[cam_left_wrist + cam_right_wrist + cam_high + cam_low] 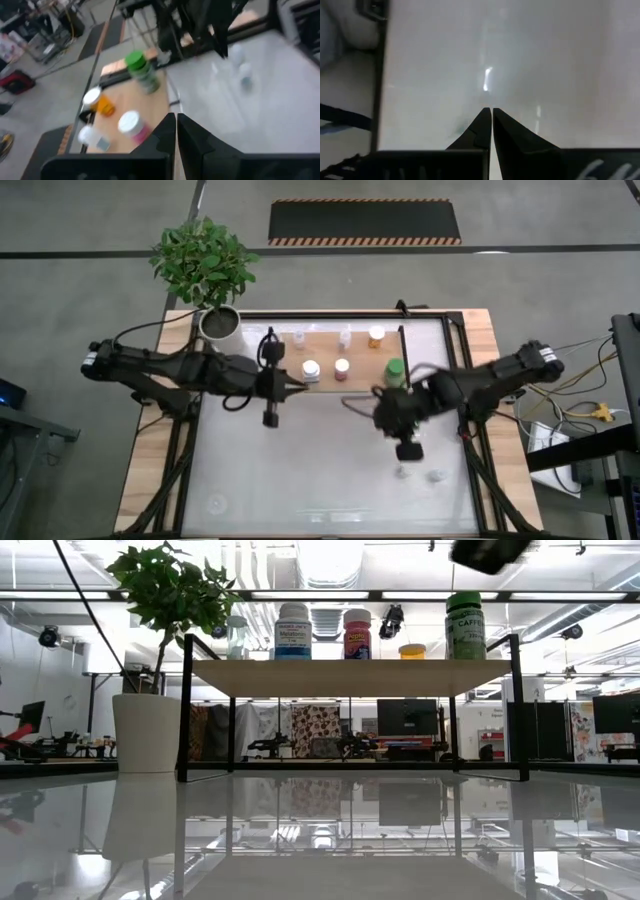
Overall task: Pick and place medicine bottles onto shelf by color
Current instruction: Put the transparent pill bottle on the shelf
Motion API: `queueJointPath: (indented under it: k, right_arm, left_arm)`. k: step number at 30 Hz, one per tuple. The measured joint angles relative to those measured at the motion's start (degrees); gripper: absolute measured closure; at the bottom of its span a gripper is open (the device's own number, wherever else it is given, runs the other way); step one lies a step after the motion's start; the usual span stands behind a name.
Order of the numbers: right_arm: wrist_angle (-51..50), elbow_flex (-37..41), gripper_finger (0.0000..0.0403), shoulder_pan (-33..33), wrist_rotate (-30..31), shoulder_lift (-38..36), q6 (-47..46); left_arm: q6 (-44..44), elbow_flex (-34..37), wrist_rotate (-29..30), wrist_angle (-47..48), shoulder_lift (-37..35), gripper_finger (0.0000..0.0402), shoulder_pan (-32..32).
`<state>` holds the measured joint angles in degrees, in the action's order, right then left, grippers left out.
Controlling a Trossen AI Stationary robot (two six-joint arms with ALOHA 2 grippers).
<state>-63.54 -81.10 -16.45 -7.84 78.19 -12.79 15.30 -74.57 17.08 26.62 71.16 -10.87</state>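
Note:
The shelf (325,352) stands at the table's far side, next to the plant pot. Several medicine bottles stand on its board: a green-capped one (395,370) (141,71), an orange one (376,336) (101,103), a pinkish one with a white cap (342,368) (132,125), and white and clear ones (311,370). Two small pale bottles (400,472) (435,476) rest on the white table surface near the right. My left gripper (303,387) (176,118) is shut at the shelf's near edge, beside the white bottle. My right gripper (388,430) (491,111) is shut over bare table, in front of the shelf.
A leafy plant in a white pot (219,323) stands at the shelf's left end. The black frame (462,380) borders the white table surface. Bare white surface (320,470) lies between the shelf and the table's near edge.

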Motion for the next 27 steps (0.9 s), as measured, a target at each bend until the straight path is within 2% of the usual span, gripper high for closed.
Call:
queueJointPath:
  k: [4, 9, 14, 16, 20, 24, 27]
  right_arm:
    - [11.08, 8.51, 0.0394, -6.92, 0.51, -3.31, -6.14]
    - [30.58, 19.18, 0.0394, -14.17, 7.68, -7.29, -7.38]
    - [49.54, 27.91, 0.0393, -16.96, 8.47, -6.99, -3.51]
    - [56.06, 29.5, 0.0389, -17.0, 8.35, -6.01, -4.67]
    - [54.85, 29.58, 0.0355, -16.89, 8.17, -4.32, -8.43]
    - [46.05, 27.2, 0.0291, -16.93, 8.05, -3.36, -10.18]
    - [33.87, 24.15, 0.0232, -16.93, 10.15, -2.13, -12.43]
  left_arm:
    - [-0.97, -0.02, 0.04, -2.91, 0.02, 0.0402, -3.17]
    - [-1.45, 1.9, 0.03, -9.97, 0.37, 0.0402, -5.5]
    - [-1.49, 6.43, 0.09, -19.05, 0.48, 0.0402, -6.71]
    - [-1.52, 8.09, 0.11, -21.9, 0.37, 0.0402, -7.03]
    - [-1.56, 9.43, 0.1, -25.08, 0.36, 0.0402, -7.47]
    - [-1.54, 9.99, 0.11, -26.64, 0.31, 0.0402, -7.46]
    - [-1.45, 10.29, 0.11, -27.99, 0.31, 0.0402, -7.46]
